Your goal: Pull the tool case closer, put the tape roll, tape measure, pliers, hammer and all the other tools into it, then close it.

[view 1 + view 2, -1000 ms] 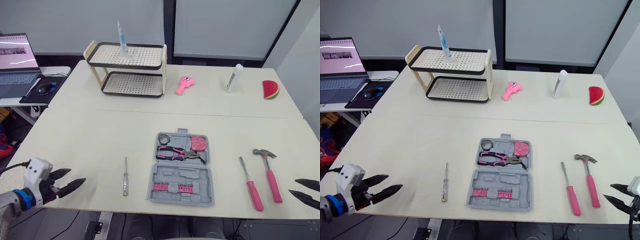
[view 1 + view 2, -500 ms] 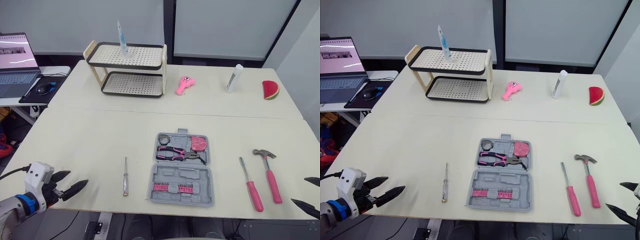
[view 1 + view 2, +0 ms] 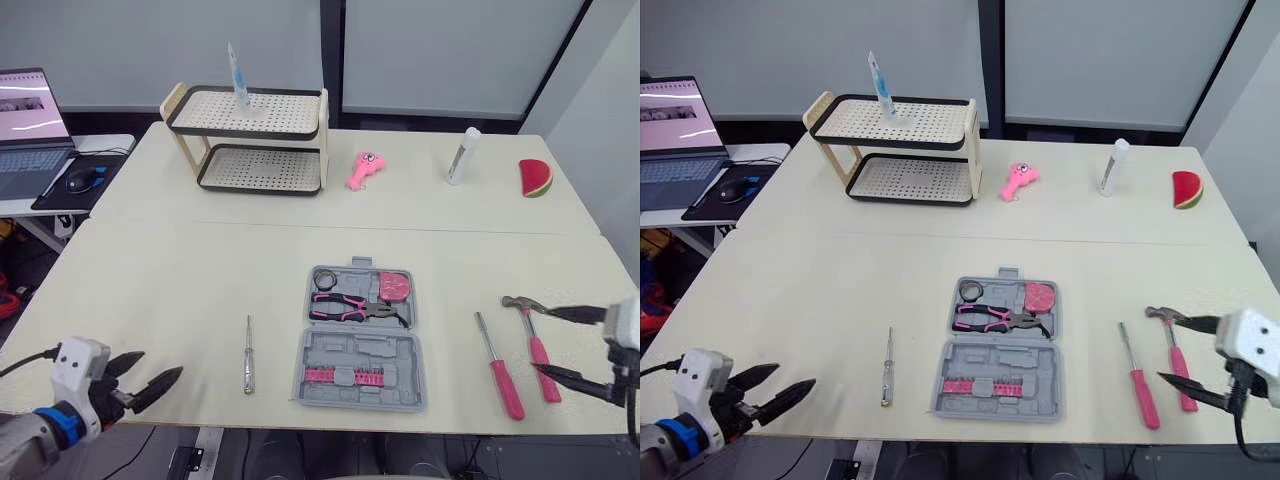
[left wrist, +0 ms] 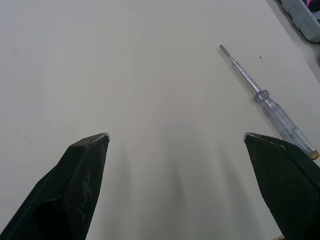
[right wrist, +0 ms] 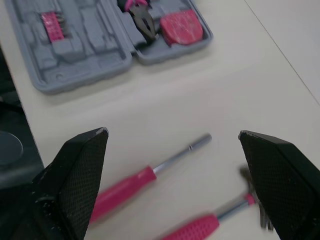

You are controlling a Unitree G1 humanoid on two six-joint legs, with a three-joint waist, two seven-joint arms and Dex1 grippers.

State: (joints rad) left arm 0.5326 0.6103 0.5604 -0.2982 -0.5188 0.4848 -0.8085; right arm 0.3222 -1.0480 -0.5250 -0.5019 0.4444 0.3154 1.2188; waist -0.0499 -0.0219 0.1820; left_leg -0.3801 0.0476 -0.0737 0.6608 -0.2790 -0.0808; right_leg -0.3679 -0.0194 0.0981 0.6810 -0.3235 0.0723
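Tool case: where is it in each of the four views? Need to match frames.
Left eye view: tool case, open, front centre of the table.
Right eye view: tool case at the same spot.
Left wrist view: grey corner, likely the tool case, beyond the clear screwdriver.
Right wrist view: tool case beyond the pink screwdriver.
Shared landmark: the two screwdrivers flank it in both eye views.
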